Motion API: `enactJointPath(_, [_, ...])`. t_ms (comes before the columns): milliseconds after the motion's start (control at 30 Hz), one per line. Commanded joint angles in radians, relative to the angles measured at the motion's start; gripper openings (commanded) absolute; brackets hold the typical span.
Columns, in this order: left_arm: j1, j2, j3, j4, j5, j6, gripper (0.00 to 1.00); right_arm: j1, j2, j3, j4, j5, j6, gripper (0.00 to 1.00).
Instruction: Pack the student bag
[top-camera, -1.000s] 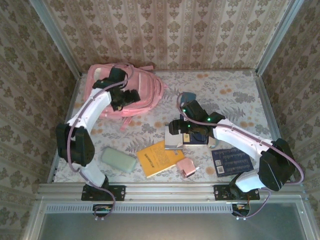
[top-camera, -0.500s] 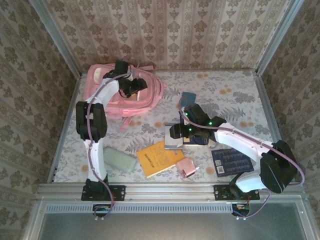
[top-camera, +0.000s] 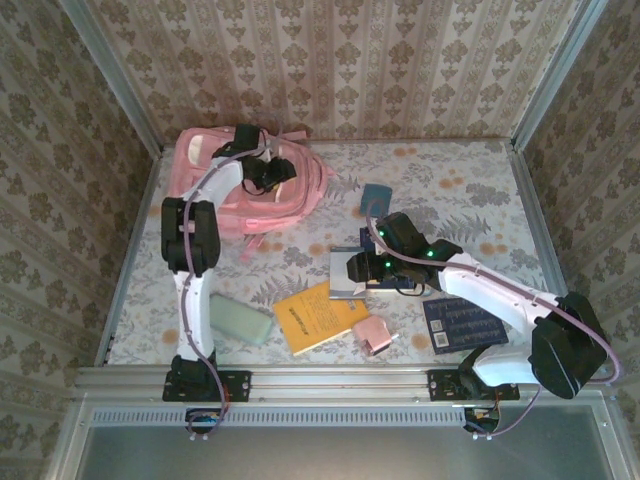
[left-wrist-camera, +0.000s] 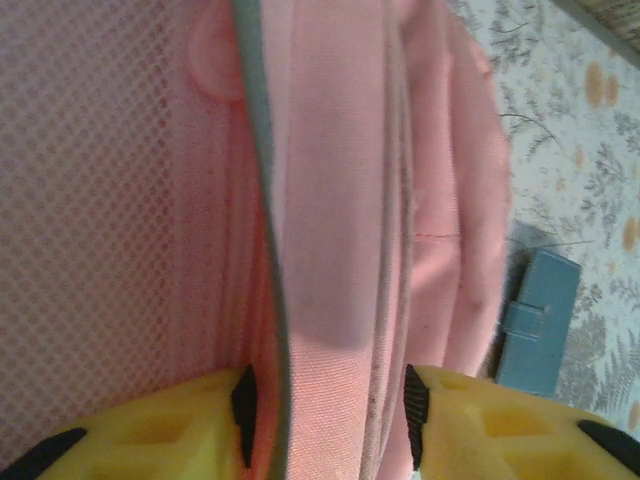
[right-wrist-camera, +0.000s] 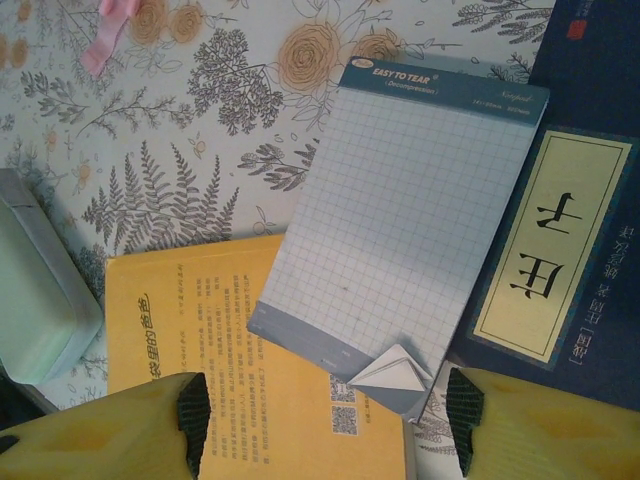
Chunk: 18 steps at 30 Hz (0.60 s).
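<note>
The left gripper (left-wrist-camera: 327, 400) is straddling a student bag (top-camera: 290, 200) fold at the table's (top-camera: 480, 190) far-left corner, whether clamped I cannot tell; the right gripper (right-wrist-camera: 326, 408) is hovering open mid-table.

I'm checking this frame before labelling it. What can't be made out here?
- Top view: the opening of the soft pink fabric backpack, hidden under the left gripper and its arm.
- Left wrist view: whether the jaws pinch the pink fold; the bottom edge cuts them off.
- Right wrist view: the dark blue book, partly under the grid notepad and cut by the right edge.
- Top view: print on the yellow booklet, too small.
</note>
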<state>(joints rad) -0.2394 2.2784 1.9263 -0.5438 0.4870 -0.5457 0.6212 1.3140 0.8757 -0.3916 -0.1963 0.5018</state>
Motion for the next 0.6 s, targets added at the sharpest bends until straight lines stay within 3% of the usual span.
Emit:
enactJointPath(0, [0.009, 0.035, 0.056, -0.066, -0.059, 0.011, 0.38, -0.007, -0.032, -0.012, -0.002, -0.029, 0.013, 0.64])
enactJointPath(67, [0.009, 0.032, 0.056, -0.079, -0.093, 0.015, 0.27, -0.006, -0.038, -0.013, 0.0, -0.032, 0.019, 0.62])
enactJointPath(167, [0.009, 0.016, 0.055, -0.079, -0.078, 0.0, 0.03, -0.006, -0.045, -0.011, -0.004, -0.014, 0.027, 0.59])
enactJointPath(200, [0.009, 0.006, 0.053, -0.072, -0.062, -0.014, 0.0, -0.006, -0.045, -0.004, -0.012, 0.003, 0.027, 0.62])
enactJointPath(267, [0.005, -0.041, 0.019, -0.034, -0.024, -0.058, 0.0, -0.005, -0.048, 0.01, -0.011, 0.012, 0.019, 0.71])
enactJointPath(467, [0.002, -0.23, -0.117, 0.035, -0.049, -0.269, 0.0, 0.031, -0.055, -0.021, 0.178, 0.008, 0.01, 0.67])
enactJointPath(567, [0.0, -0.299, -0.174, 0.031, -0.081, -0.378, 0.0, 0.112, -0.033, -0.08, 0.377, 0.039, -0.114, 0.68])
